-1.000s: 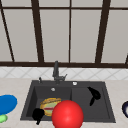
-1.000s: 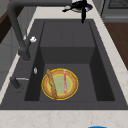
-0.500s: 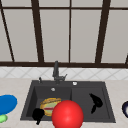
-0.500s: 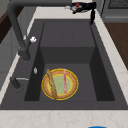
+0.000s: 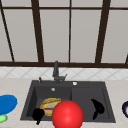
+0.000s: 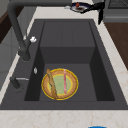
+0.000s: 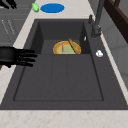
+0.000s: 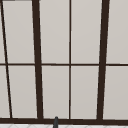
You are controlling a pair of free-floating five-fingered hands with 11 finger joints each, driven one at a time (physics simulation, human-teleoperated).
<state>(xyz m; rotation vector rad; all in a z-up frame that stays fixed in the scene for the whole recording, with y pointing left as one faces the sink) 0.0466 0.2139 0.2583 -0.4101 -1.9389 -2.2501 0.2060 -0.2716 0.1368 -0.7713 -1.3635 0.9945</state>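
Note:
A yellow plate [image 5: 50, 105] [image 6: 60, 83] [image 7: 66, 48] with a green middle lies in the left basin of the black sink [image 5: 105, 100]; a brown stick and a thin pink stick lie across it. My right hand [image 5: 97, 108] [image 7: 15, 57] hovers over the front edge of the right basin, open with straight fingers that point toward the basin and hold nothing. In the left side view the right hand [image 6: 100, 10] sits close to a dark bowl [image 6: 78, 7]. The left hand [image 5: 38, 115] [image 7: 7, 3] hangs open at the sink's front left corner. A red ball [image 5: 67, 115] shows at the front centre.
A dark faucet [image 5: 56, 72] [image 6: 17, 32] stands behind the sink, under a window [image 8: 70, 62]. On the left counter lie a blue plate [image 5: 6, 103] [image 7: 52, 8] and a small green thing [image 7: 35, 7]. The dark bowl [image 5: 125, 108] sits on the right counter.
My right hand has moved from over the right basin toward the sink's front edge and a little lower. The left hand and the plate have stayed put.

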